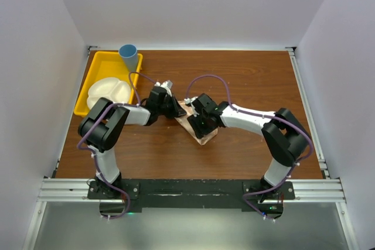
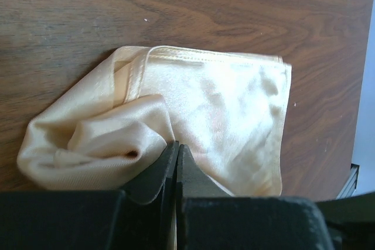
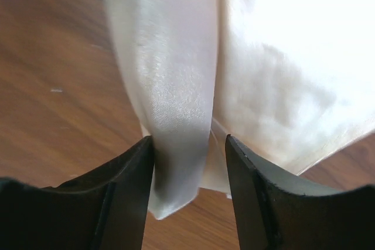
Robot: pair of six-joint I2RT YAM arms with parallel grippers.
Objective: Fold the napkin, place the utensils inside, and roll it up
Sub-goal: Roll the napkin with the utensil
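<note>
Grips the napkin [image 2: 222,103] edge in the left tool [image 2: 176,149], with fingers pressed together. Straddles a loose fold with the right tool [image 3: 189,144], half open. Lies bunched at bench [image 1: 252,74] centre, well apart from every edge, long axis 11 to 5 o'clock. Leaves bare wood from 12 to 3 o'clock; holds a yellow tray [image 1: 86,83] at 10 o'clock.
</note>
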